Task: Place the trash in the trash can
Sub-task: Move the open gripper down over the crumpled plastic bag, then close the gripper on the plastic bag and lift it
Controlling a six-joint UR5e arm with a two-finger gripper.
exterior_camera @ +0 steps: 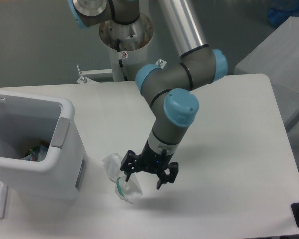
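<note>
Where visible, seemingly white table (229,149)

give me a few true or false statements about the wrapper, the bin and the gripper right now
1. The crumpled clear plastic wrapper lies on the white table. True.
2. The two-finger gripper is shut. False: its fingers are spread open, low by the wrapper.
3. The boxy white plastic bin is empty. False: some trash shows inside.
4. The wrapper lies to the right of the bin in the camera view. True.
</note>
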